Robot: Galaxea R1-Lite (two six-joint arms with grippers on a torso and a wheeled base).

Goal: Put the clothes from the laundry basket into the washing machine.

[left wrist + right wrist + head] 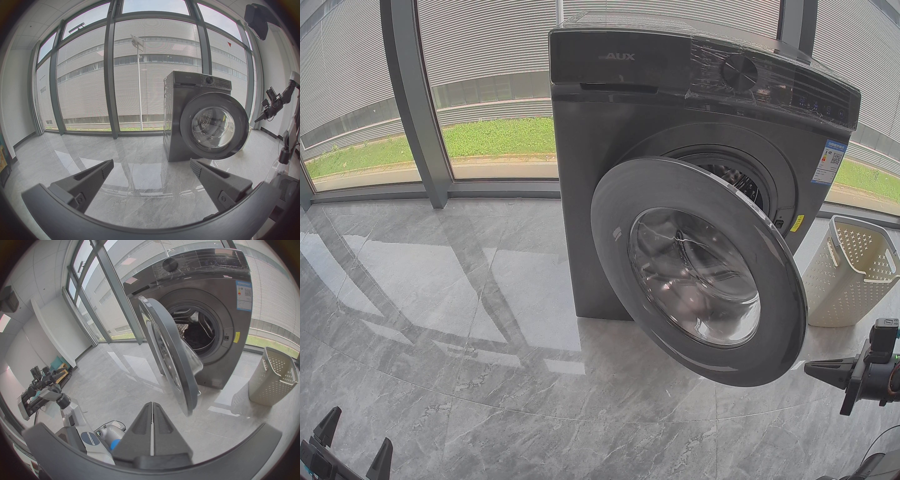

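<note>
Bright window daylight; floor (487, 325) glare; fisheye edges.

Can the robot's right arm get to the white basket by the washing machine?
Probably yes. Bare floor lies between the shut right gripper and the laundry basket; the open door stands off to its left.

Grey washing machine (594, 187) — door (700, 269) swung open; cream laundry basket (850, 275) beside it.

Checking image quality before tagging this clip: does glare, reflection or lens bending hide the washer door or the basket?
Head view: window light streaks the floor, reflections fill the glass of the door, basket unobscured. Left wrist view: window frames bow outward, corners dark, door clear. Right wrist view: same bowing; drum in shadow, basket plain.
</note>
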